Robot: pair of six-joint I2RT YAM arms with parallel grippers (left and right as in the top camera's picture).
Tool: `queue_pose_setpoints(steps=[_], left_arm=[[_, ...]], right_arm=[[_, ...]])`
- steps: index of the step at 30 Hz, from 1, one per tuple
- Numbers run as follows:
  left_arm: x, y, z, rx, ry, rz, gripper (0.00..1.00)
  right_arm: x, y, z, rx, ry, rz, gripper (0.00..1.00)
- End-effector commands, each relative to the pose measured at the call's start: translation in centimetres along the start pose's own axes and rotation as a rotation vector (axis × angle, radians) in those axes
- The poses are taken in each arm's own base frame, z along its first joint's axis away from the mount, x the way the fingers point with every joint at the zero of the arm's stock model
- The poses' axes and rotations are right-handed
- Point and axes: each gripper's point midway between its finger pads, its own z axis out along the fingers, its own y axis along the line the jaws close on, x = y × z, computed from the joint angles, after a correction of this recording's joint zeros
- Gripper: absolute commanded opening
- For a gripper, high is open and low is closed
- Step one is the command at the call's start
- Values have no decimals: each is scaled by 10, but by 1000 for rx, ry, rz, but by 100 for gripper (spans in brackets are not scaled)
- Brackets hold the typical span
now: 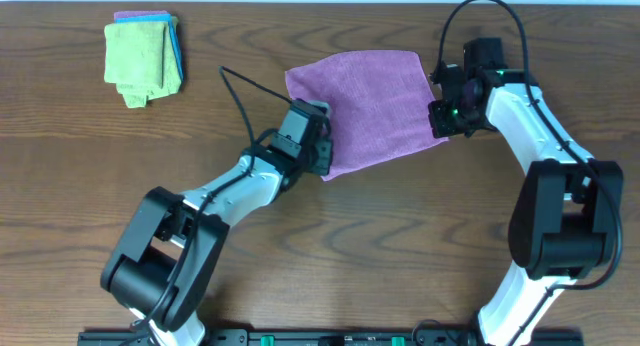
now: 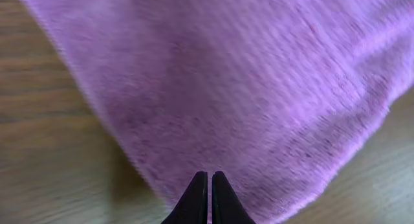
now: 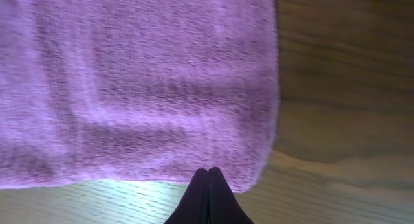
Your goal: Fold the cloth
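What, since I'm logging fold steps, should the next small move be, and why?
Probably open both grippers and lower them onto the cloth's near corners. The left gripper and right gripper each look shut and empty above the near edge of the cloth, which lies flat and unfolded, so gripping and raising that edge should start the fold.

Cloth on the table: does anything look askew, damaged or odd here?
Nothing is damaged. The cloth lies flat but turned askew on the table, with the left gripper and the right gripper empty above it near two corners.
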Motion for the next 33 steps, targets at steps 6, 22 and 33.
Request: queue_pose_setpoints(steps=[6, 22, 33], left_arm=[[14, -7, 2, -21, 57, 80, 6], [33, -1, 17, -30, 115, 73, 6], [37, 0, 20, -34, 129, 55, 5]], right_arm=[[2, -11, -3, 76, 6, 0, 1], [10, -7, 9, 52, 15, 1, 1], [9, -7, 22, 50, -29, -5, 1]])
